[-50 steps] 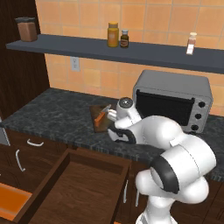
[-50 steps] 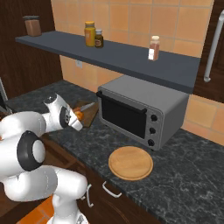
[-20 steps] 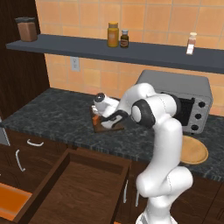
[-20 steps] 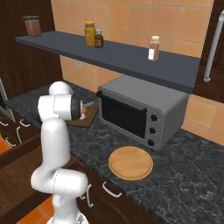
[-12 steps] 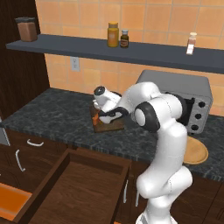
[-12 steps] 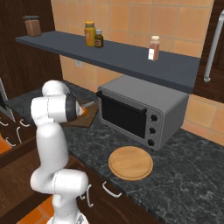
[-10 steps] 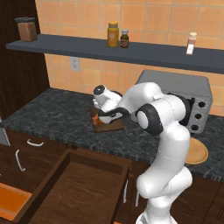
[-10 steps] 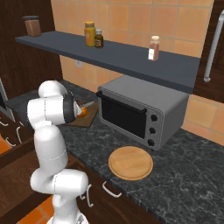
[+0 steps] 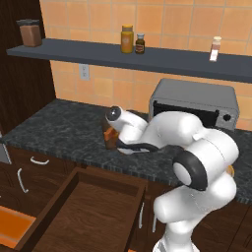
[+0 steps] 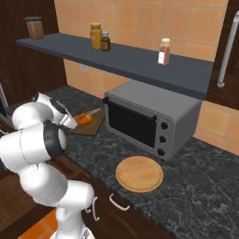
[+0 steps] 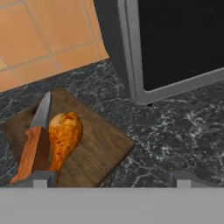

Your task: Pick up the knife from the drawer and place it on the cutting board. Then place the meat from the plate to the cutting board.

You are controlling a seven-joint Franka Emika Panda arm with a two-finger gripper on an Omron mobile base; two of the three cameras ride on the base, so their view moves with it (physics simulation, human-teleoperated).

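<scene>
Dark speckled counter (image 11: 175,135) (tiled wall (image 11: 39,39) behind).

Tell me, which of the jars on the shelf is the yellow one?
The taller jar with the yellow body, beside a small dark bottle. The brown canister stands far left, the white-capped shaker farther right.

We see the white arm at near left bent over a dark cutting board (image 10: 89,125) bearing the knife (image 10: 92,112), left of a toaster oven (image 10: 149,122), with a round plate (image 10: 139,173) nearer right.
</scene>
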